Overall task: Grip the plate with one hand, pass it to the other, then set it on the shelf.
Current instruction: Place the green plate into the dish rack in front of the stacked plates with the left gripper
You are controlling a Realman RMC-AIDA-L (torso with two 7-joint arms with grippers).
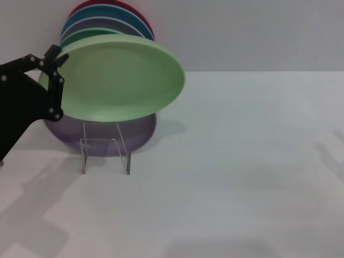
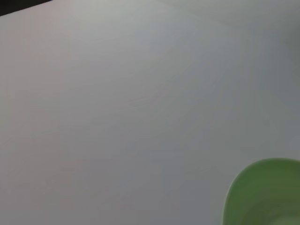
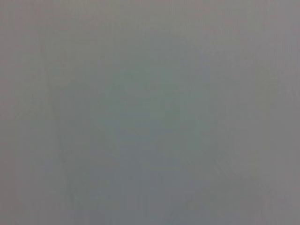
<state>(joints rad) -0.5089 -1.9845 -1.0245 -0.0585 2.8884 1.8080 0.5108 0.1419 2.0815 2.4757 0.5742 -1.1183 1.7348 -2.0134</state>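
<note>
My left gripper (image 1: pixel 54 80), black, is at the left of the head view and is shut on the left rim of the pale mint-green plate (image 1: pixel 121 78). The plate is held tilted, its hollow side facing the front, just above the wire shelf (image 1: pixel 105 155) and in front of the plates standing there. A piece of the plate's rim also shows in the left wrist view (image 2: pixel 267 197). My right gripper shows in no view; the right wrist view holds only a plain grey surface.
A lavender plate (image 1: pixel 107 134) stands in the shelf's front slot, under the held plate. Behind it stand a darker green plate (image 1: pixel 86 35), a grey-lavender one, a blue one (image 1: pixel 107 13) and a red one (image 1: pixel 88 6). The white table (image 1: pixel 242 177) stretches to the right.
</note>
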